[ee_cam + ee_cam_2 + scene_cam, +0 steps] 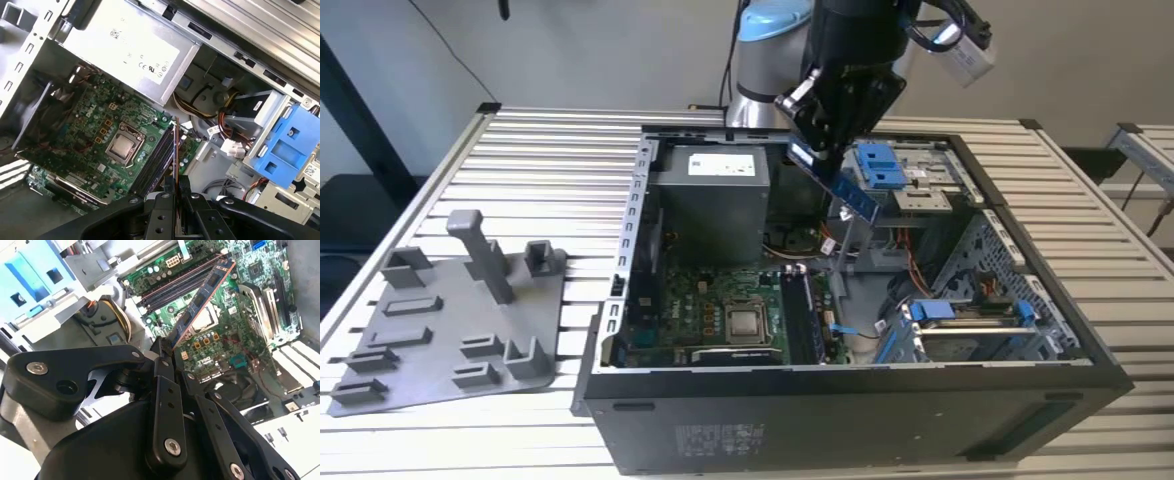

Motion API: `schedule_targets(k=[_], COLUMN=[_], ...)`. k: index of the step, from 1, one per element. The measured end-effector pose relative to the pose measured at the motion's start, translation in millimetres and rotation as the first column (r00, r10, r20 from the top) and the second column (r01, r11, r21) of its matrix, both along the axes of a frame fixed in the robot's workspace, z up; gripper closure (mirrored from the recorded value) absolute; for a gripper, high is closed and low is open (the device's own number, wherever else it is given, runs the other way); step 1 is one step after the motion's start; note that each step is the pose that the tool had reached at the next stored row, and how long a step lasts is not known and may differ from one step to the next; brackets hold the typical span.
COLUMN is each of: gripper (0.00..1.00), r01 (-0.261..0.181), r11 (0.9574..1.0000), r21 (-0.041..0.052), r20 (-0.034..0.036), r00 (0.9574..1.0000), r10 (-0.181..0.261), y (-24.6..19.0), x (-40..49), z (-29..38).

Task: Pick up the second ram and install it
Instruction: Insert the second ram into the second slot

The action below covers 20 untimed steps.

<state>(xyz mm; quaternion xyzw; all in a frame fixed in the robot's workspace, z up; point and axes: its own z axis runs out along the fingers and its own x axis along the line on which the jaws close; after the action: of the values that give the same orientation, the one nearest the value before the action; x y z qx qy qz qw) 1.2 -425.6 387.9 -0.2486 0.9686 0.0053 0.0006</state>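
Your gripper (162,346) is clamping narrow partway along the second ram (202,297), with the black fingers (165,390) pinching its flat faces. The stick is reaching away from the claw along its own long axis, so everything you are aiming for is lying past its far end. In the exterior view the stick is slanting, not level, with the far end lower than the other end and hanging over the open computer case (854,420), well above the board and touching nothing.

Below it, the bank of dark memory slots (155,165) is running beside the silver processor socket (121,146) on the green motherboard (80,130). In the first wrist view you are seeing the stick edge-on as a thin line, and that line is standing upright while the slot bank slants, so I am judging the two long axes as not yet parallel. In the second wrist view the stick is crossing the picture at an angle to the slots, so the match is not yet made. I cannot tell whether one slot is already carrying a stick.

Farther off, the grey power supply (125,45) is sitting past the board, and the blue drive bracket (285,145) is standing off to one side. Outside the case, the grey plastic tray (440,330) is lying on the slatted table (547,140) at the exterior view's left, well apart from the claw.
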Motion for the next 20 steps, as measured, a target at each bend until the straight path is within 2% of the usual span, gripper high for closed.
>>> schedule_targets(k=[5, 10, 15, 20], gripper=[0.86, 0.86, 0.86, 0.86], r01=[0.084, 0.158, 0.228, 0.301], r11=[0.9964, 0.9874, 0.9737, 0.9536], r21=[-0.0001, 0.0, 0.0, -0.0001], r20=[0.0, 0.0, 0.0, 0.0], r00=[0.9964, 0.9874, 0.9737, 0.9536], r10=[-0.084, -0.158, -0.228, -0.301], y=[0.0, 0.0, 0.0, 0.0], x=[0.0, 0.0, 0.1, 0.1], z=[-1.6, -3.2, -4.8, -6.5])
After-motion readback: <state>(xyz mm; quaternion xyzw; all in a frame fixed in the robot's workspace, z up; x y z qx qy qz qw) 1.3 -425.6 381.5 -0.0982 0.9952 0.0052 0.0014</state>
